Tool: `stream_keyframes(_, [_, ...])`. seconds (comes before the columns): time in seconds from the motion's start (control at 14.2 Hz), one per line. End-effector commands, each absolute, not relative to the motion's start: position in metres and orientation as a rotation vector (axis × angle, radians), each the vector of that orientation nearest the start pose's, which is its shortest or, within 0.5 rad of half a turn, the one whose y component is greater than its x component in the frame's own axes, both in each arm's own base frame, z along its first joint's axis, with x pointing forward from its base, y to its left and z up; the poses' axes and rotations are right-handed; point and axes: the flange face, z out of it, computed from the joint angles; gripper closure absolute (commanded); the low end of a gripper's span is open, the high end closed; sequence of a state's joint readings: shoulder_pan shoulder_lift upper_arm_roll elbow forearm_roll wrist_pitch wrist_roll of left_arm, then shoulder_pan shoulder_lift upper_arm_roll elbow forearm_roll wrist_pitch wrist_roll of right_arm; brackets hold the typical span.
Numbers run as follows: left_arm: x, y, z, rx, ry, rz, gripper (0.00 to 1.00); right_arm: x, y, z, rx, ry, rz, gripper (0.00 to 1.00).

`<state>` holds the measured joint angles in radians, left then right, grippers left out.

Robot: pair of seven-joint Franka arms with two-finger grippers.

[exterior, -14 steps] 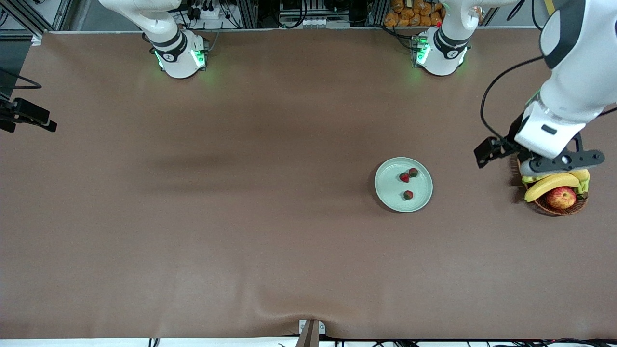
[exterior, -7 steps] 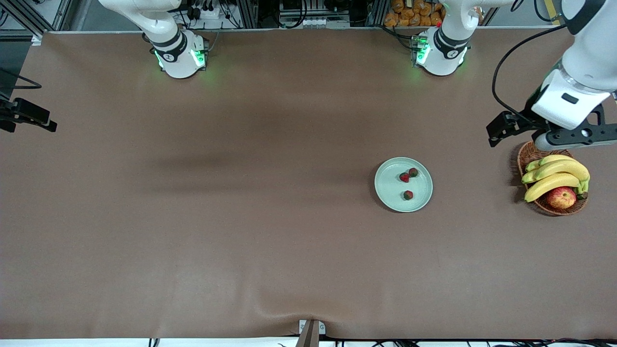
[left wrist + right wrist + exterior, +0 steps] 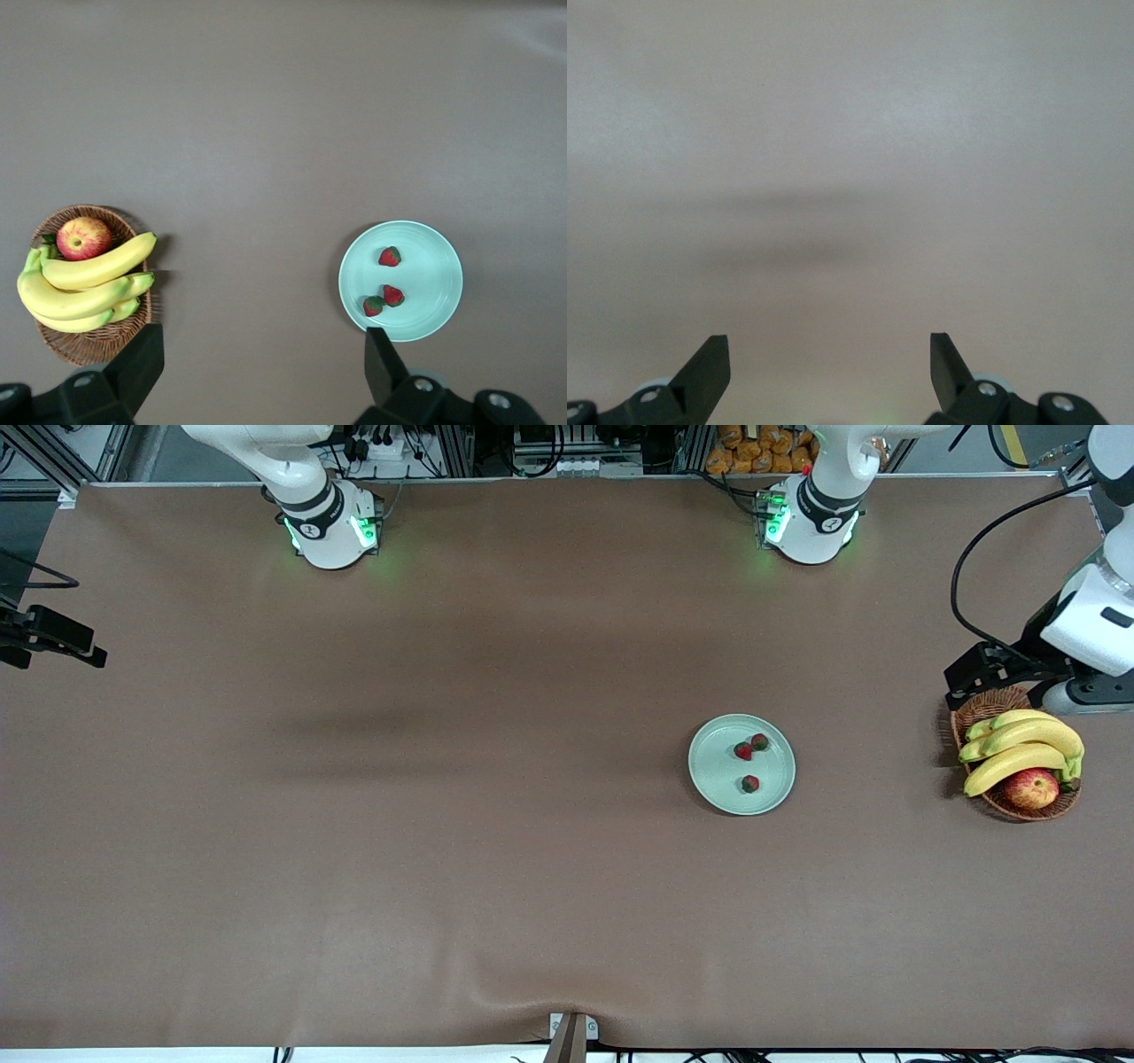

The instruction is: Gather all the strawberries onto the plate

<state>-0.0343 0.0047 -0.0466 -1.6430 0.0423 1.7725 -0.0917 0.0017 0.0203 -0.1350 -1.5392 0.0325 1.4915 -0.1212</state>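
Strawberries (image 3: 749, 758) lie in plate (image 3: 709, 775); fruit basket (image 3: 979, 713) nearby; both grippers' fingers spread.

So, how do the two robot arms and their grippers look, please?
Both arms are glossy white with dark grey joint rings, and their round bases glow green. A black cable loops along the left arm. Each gripper has two black wedge-shaped fingers on a black body with small silver screws: the left gripper and the right gripper look the same.

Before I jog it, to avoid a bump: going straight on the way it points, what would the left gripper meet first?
Probably bare table; the open left gripper points between the basket and the plate, though depth is unclear.
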Motion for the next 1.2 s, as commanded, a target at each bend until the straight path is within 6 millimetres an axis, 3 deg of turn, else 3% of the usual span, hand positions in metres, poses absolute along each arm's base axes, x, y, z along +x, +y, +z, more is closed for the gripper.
stream_keyframes(0.0, [0.57, -0.032, 0.619, -3.125, 0.036, -0.224, 0.0, 0.541, -0.067, 0.625, -3.11, 0.032, 0.086, 0.0])
stream_keyframes(0.21, [0.568, -0.034, 0.627, -3.134, 0.068, -0.208, 0.0, 0.544, -0.051, 0.625, -3.112, -0.004, 0.082, 0.0])
stream_keyframes(1.13, [0.567, -0.035, 0.618, -3.137, 0.073, -0.135, 0.0, 0.545, -0.051, 0.621, -3.111, 0.008, 0.094, 0.0])
